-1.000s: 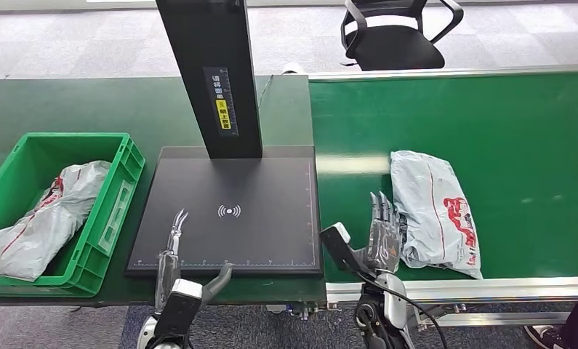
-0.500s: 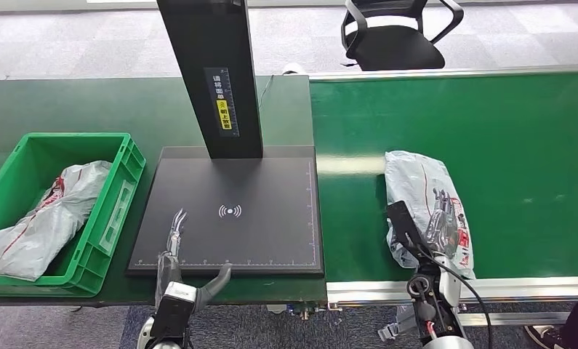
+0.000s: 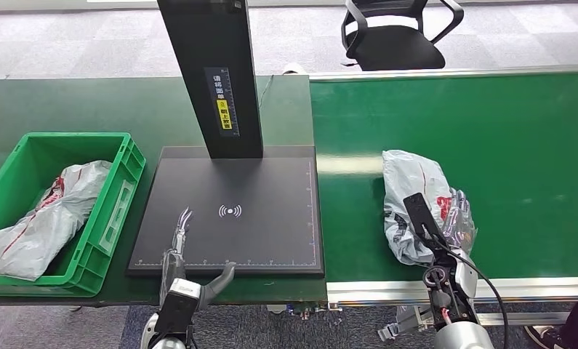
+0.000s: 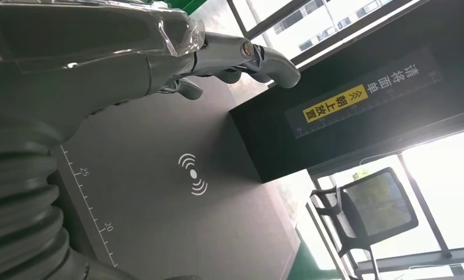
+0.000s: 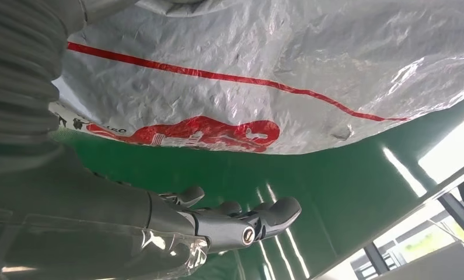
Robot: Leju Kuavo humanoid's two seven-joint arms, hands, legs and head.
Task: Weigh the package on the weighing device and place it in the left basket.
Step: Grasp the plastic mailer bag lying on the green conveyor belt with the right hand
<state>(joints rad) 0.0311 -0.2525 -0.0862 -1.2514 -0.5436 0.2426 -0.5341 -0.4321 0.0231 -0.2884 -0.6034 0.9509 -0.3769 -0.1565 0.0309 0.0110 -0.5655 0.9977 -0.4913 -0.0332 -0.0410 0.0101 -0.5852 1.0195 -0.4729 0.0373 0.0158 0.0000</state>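
Package (image 3: pixel 416 203), grey plastic with red print, lies crumpled on the green conveyor belt (image 3: pixel 504 145) near its front edge, to the right of the weighing device (image 3: pixel 231 214). The right hand (image 3: pixel 446 222) sits against the package's right side, open and not yet gripping the package. In the right wrist view the fingers (image 5: pixel 241 224) lie extended together just beside the bag's underside (image 5: pixel 276 70), with bare belt between.

The left hand (image 3: pixel 180 243) hovers over the front left corner of the weighing device's black platform, fingers straight and apart from the thumb, holding nothing; the left wrist view shows its fingers (image 4: pixel 235 55) above the ruled edge and the wireless mark (image 4: pixel 193 174).

Left of the platform, on the dark green table (image 3: pixel 89 105), stands the green basket (image 3: pixel 118 211), already containing another grey package (image 3: pixel 46 218). The device's black column (image 3: pixel 213 73) rises from the platform's rear edge. Beyond the belt stands a black office chair (image 3: pixel 395 33).
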